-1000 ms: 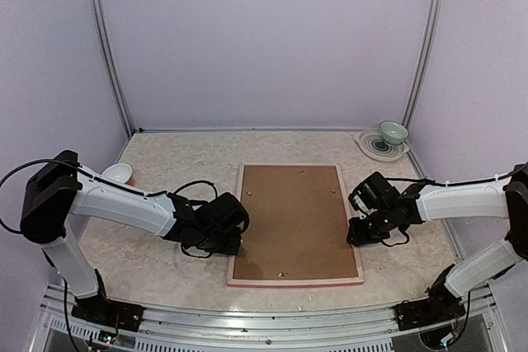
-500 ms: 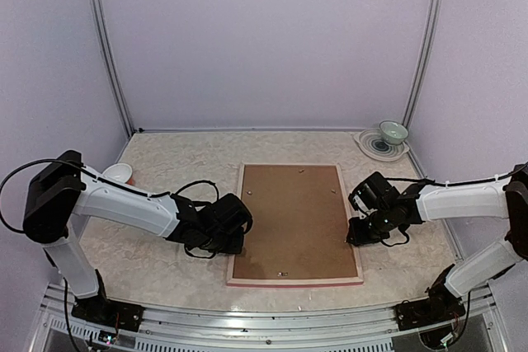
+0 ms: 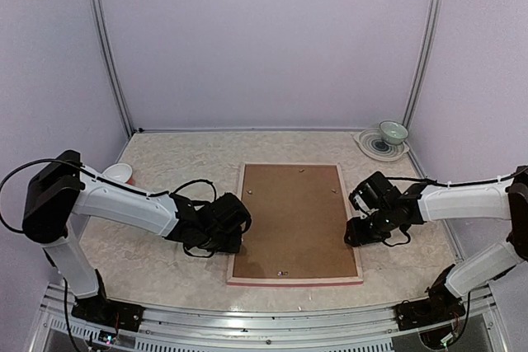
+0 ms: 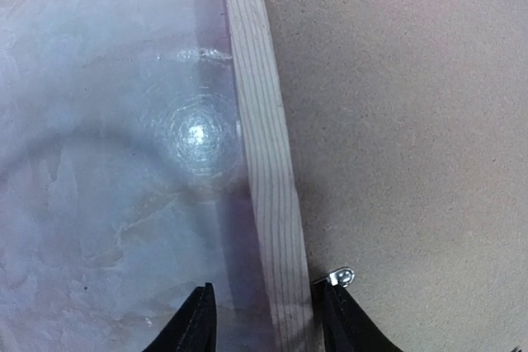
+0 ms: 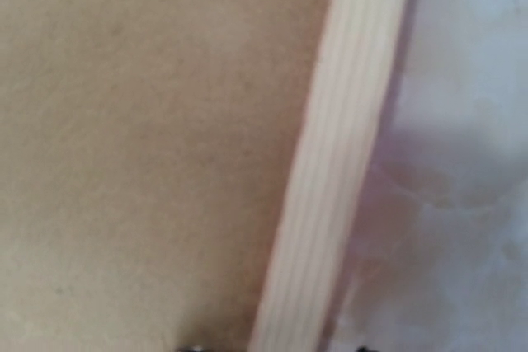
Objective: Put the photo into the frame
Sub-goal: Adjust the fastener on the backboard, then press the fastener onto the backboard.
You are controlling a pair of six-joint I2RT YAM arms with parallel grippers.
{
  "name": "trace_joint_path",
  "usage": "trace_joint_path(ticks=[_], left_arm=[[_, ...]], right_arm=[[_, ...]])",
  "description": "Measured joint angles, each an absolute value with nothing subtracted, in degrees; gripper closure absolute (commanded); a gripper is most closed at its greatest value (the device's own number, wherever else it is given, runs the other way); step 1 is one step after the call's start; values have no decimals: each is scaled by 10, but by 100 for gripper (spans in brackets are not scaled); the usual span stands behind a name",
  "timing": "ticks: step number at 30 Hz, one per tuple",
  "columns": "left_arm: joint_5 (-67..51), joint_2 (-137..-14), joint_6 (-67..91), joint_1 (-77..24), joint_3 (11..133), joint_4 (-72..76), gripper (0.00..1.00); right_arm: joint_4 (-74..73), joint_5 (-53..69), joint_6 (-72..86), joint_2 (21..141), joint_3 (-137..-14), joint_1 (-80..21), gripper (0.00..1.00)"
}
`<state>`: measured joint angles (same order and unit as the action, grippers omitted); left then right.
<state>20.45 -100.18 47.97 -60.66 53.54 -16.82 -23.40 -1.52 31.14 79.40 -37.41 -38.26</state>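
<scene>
The frame lies face down in the middle of the table, pale wood back up, with a pink strip along its near edge. A brown backing board fills it. The photo is hidden. My left gripper is at the frame's left rail. In the left wrist view it stands open astride the wooden rail, its right finger against a small metal tab. My right gripper is at the right rail. There it is open, with the rail between its barely visible tips.
A white bowl sits by the left wall. At the back right corner, a pale green bowl rests on a ringed plate. Lilac walls close in the table on three sides.
Both arms have stayed at the frame's side rails. The left gripper nudged slightly right toward the frame and the right gripper stayed in place. The frame has not moved.
</scene>
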Motion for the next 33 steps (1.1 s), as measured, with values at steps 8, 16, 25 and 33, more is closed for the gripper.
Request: trace_joint_path(ticks=[8,16,25,33], left_arm=[[221,-955,473,-590,536,-201,39],[218,-941,434,-498,571,-200,27],[178,-1011,389,-437,708,-192,11],[131,-1104,372,-404,793,-180,9]], right_arm=[[-245,-19,302,775,-400,-382,20],[-245,-30,279,787,-459,-370,3],[-241,-33,251,794,-476,-322,1],[-204,-38,241,794,-471,-286,1]])
